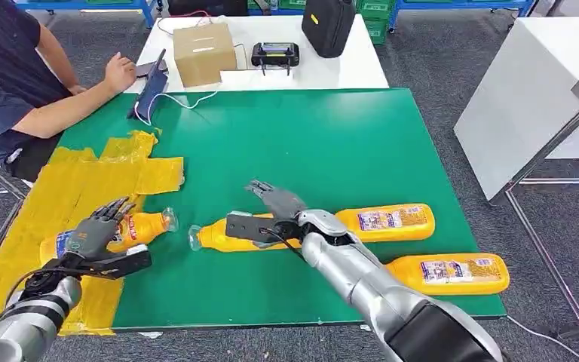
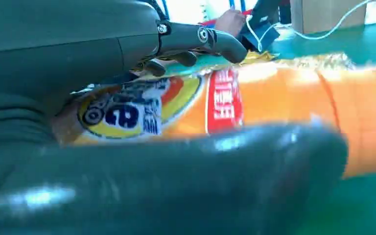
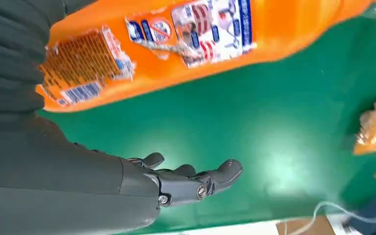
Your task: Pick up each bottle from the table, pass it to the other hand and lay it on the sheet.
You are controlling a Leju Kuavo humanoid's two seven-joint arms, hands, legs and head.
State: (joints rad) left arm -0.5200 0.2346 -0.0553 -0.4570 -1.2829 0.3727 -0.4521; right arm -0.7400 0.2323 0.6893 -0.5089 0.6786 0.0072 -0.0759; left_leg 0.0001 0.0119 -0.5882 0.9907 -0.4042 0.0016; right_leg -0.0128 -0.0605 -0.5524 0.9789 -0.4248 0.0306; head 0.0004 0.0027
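On the near left of the green bench [image 1: 332,136], the left hand [image 1: 99,230] hovers open over an orange bottle [image 1: 142,228] lying on its side on the yellow sheet [image 1: 68,188]. The right hand [image 1: 275,207] hovers with fingers spread and empty, above a second bottle [image 1: 381,221] lying mid-bench. A third bottle [image 1: 452,272] lies at the near right edge.
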